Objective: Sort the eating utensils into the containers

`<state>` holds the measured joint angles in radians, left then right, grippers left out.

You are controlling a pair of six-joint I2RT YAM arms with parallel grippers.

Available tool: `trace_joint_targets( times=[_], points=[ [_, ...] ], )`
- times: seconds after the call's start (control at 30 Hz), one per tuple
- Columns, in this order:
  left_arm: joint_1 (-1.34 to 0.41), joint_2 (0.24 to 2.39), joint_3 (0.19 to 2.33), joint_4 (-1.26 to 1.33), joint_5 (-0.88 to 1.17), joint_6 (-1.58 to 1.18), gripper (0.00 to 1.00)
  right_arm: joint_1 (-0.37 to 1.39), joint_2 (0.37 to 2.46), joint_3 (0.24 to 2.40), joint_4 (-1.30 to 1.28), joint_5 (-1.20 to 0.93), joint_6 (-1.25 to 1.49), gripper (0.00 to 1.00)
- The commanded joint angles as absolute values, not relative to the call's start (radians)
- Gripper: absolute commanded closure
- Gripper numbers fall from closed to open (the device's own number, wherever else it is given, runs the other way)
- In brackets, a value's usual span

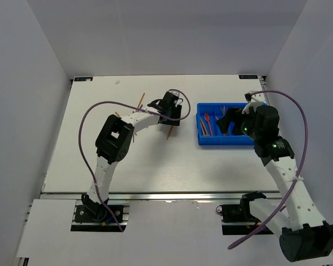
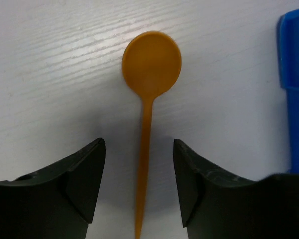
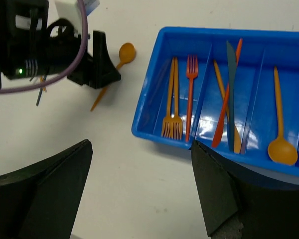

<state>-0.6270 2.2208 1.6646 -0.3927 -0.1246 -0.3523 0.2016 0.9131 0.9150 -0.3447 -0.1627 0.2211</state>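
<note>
Black left gripper (image 2: 138, 144): held spread, one finger on either side of a thin handle, with a gap on both sides; nothing is pinched.
Orange plastic spoon (image 2: 151, 64): round-bowled, laid flat on the white table (image 1: 155, 172), its handle running between the fingers and its bowl pointing away from the wrist.
Step in hand: judged to be the approach to a grasp on this spoon, which is not yet sorted.
Next move: a closing on the handle is called for, with the fingertips brought right down to the tabletop, since the handle is thin and lies flat; a lift and a short carry to the tray would follow.
Left arm pose: stretched forward and inward across the table, elbow bent, wrist turned downward over the spoon.
Bright blue rectangular plastic tray (image 3: 154, 137): set just to the right of the spoon, divided into narrow side-by-side compartments.
Tray contents: two orange forks and a red fork are seen in the leftmost compartment; orange, red and dark knife-like pieces in the next; an orange spoon in the third, judged the fitting place for this one.
Black right gripper (image 3: 140, 144): held spread and empty high over the tray, the arm reaching up from its base.
Loose pieces: a few thin sticks are left on the table to the left.
</note>
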Motion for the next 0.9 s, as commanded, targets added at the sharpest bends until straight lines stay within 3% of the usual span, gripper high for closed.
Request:
trace_joint_targets(
  times=[0.0,0.23,0.43,0.5,0.53,0.77,0.87],
  points=[
    [-0.635,2.25,1.761,-0.474,-0.129,-0.299,0.34,0.201,0.812,0.923,-0.383,-0.153,0.21,0.16],
    [-0.673,2.37,1.835,-0.597,-0.248,-0.299,0.67,0.201,0.752,0.913,-0.379,-0.189,0.225,0.14],
    [-0.686,2.385,1.757,-0.621,-0.253,-0.328,0.72,0.201,0.736,0.888,-0.341,-0.229,0.256,0.11],
    [-0.693,2.376,1.732,-0.64,-0.261,-0.33,0.84,0.199,0.724,0.87,-0.316,-0.242,0.29,0.11],
    [-0.696,2.366,1.685,-0.635,-0.258,-0.34,1.0,0.199,0.721,0.853,-0.287,-0.283,0.319,0.11],
    [-0.698,2.102,1.349,-0.479,-0.259,-0.448,1.0,0.201,0.721,0.643,0.051,-0.575,0.495,0.11],
    [-0.701,1.901,1.217,-0.323,-0.244,-0.534,1.0,0.242,0.767,0.571,0.094,-0.539,0.538,0.11]
  ],
)
